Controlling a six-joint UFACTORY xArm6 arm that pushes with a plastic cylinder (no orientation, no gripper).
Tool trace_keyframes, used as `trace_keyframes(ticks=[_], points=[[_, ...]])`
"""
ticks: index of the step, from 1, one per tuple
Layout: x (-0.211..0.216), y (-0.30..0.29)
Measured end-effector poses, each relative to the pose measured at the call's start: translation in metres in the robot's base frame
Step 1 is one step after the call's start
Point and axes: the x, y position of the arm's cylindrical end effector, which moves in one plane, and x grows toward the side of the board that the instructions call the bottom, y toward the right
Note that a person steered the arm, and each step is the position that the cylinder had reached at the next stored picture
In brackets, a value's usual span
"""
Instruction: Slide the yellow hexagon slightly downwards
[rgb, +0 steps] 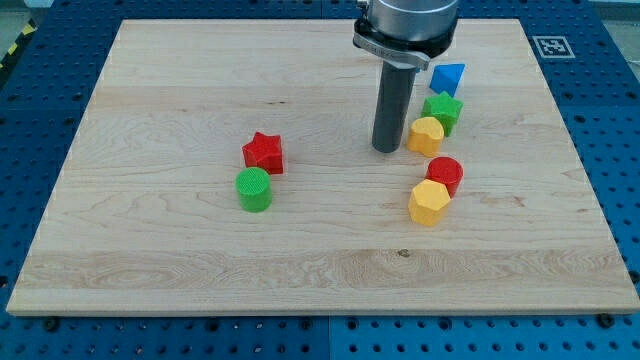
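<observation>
1. Biggest risk tbh: the hexagon (429, 203) is parked below my tip (387, 150) and a bit to the view's right, and a red cylinder (445, 174) is pressed against its upper right edge. If the push is started from up there, the cylinder probably gets dragged along too.
2. A second yellow block (426, 134) (shape can't quite be made out) is sat just right of the tip, nearly touching the rod. It could easily be clipped if the tip is swung rightward without being backed off first.
3. Only a slight move is wanted, so overshoot is a real worry. An off-centre contact would likely get the hexagon spun or shoved sideways instead of straight down.
4. A green star (442, 108) and a blue triangle (448, 77) are sitting close together further to the tip's upper right, so that side is crowded.
5. Pose: the rod is held upright, with the tip planted on the board (150, 250), apart from the hexagon. No jaws are fitted, so nothing is spread or pinched; it's just a bare rod.
6. The red star (265, 152) and green cylinder (254, 189) are well off to the tip's left, so not a concern.
</observation>
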Motion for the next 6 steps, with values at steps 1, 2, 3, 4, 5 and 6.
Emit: trace_keyframes(ticks=[1, 2, 3, 4, 5, 6], points=[[0.000, 0.009], [0.000, 0.046], [0.002, 0.063], [0.007, 0.051], [0.020, 0.022], [0.062, 0.020]])
